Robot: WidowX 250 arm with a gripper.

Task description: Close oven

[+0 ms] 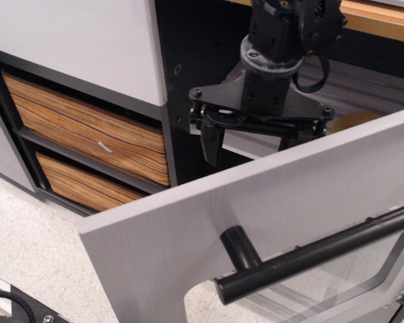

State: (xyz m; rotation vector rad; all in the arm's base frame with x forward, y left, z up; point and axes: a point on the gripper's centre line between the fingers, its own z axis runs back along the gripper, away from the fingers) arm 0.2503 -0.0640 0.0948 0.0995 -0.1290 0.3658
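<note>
The oven's brushed grey door [182, 229] stands partly open and swung toward the camera, filling the lower right. Its long black bar handle [310, 259] runs across the front, above the clear rounded window [323, 293]. Behind the door is the dark oven interior [188, 60] with a grey ribbed tray [370, 84]. My gripper [251, 140] is black, points downward and hangs just behind the door's upper edge, inside the oven opening. It is open and empty. The left finger [211, 145] shows; the right fingertip is partly hidden by the door.
Two wood-grain drawers [87, 128] [81, 185] sit left of the oven under a white panel [74, 40]. A round tan object [357, 120] lies in the oven behind the door edge. The speckled floor [34, 249] is at lower left.
</note>
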